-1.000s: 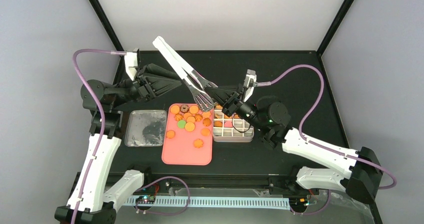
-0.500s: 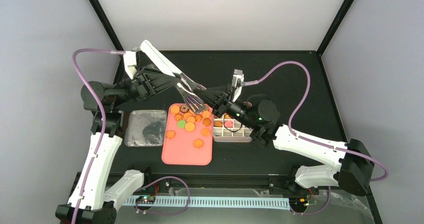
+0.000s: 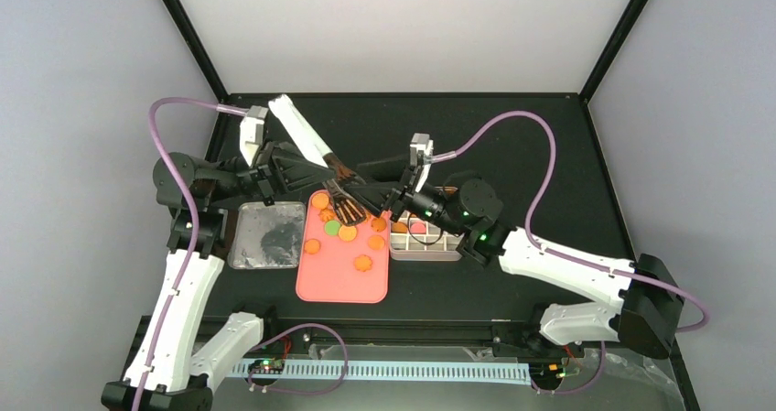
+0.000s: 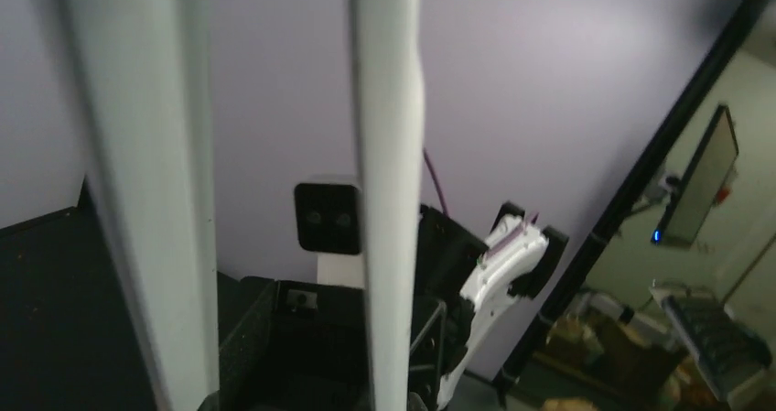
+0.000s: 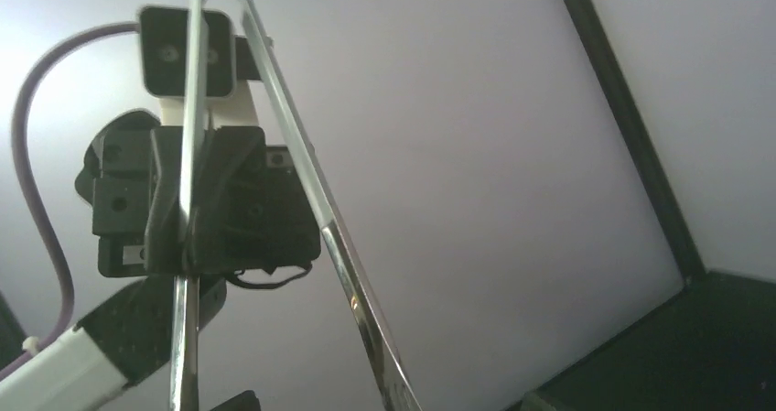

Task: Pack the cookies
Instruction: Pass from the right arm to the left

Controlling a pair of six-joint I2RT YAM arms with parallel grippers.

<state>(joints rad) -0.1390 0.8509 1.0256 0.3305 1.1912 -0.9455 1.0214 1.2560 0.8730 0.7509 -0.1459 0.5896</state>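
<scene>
Clamping the tongs (image 3: 302,136), left gripper (image 3: 316,169) jaws apart, cookies (image 3: 348,233) beneath tong tips; right gripper (image 3: 389,196) jaws indiscernible.

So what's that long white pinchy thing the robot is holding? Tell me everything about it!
Those are tongs: two long white handles, plastic-looking, joined at the top, ending in shiny metal fork-shaped tips. They lean with the joined end up toward the back left, tips down over the cookies at the far end of the pink tray. The left claw pinches them mid-length. Whether the tips touch a cookie is unclear.
</scene>
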